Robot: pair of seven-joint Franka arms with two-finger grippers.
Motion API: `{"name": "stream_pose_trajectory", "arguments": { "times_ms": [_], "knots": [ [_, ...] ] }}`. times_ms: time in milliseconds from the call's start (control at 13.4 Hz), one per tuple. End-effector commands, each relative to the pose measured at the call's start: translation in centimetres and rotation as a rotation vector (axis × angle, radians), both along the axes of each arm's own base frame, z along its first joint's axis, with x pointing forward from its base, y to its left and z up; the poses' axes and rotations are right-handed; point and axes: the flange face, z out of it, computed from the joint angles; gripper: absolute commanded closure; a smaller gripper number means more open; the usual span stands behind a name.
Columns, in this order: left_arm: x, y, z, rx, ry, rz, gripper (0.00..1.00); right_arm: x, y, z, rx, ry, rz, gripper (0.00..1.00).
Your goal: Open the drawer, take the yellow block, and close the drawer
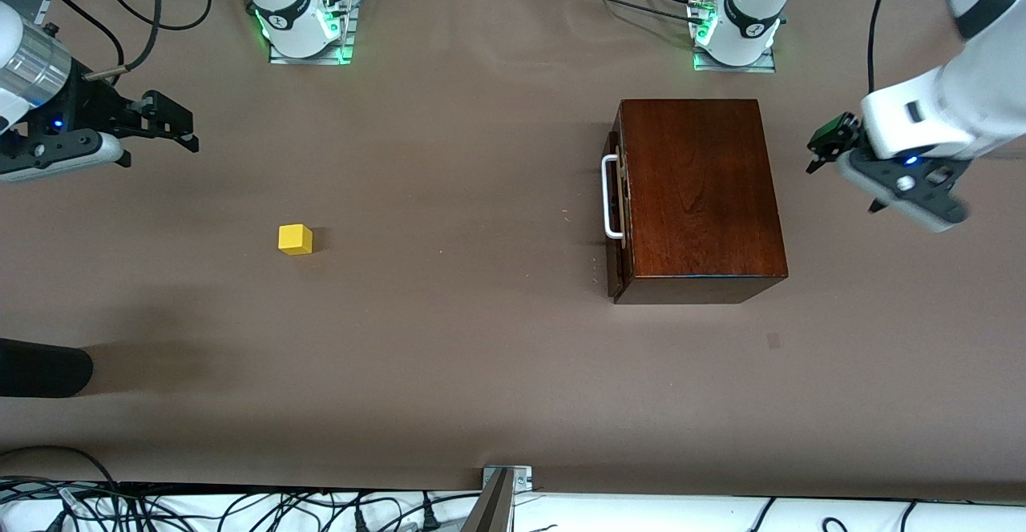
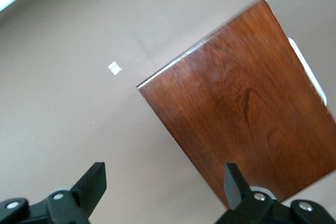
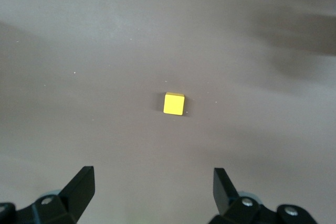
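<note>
The yellow block lies on the bare table toward the right arm's end, well apart from the wooden box. The drawer is pushed into the box, and its white loop handle faces the block's end of the table. My right gripper hangs open and empty in the air near the block. My left gripper is also open and empty, hovering beside the box at the end away from the handle.
The arm bases stand along the table's edge farthest from the front camera. A dark rounded object juts in at the right arm's end. A metal bracket sits at the nearest edge. A small white scrap lies on the table.
</note>
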Motion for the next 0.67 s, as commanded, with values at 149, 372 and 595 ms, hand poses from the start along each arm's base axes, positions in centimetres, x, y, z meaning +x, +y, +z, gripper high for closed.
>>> {"name": "stream_pose_trajectory", "arguments": {
  "times_ms": [149,372,595],
  "knots": [
    [-3.5,2.0,0.5,-0.024,-0.085,0.43,0.0,0.5,-0.6,0.0,-0.057,0.011,0.007,0.0],
    [-4.8,4.3,0.5,-0.036,-0.073,0.469,0.0,0.4,-0.2,0.0,-0.059,0.014,0.013,0.0],
    [-5.0,5.1,0.0,-0.034,-0.056,0.487,0.0,0.4,0.0,0.3,-0.057,0.01,0.016,0.0]
  ]
}}
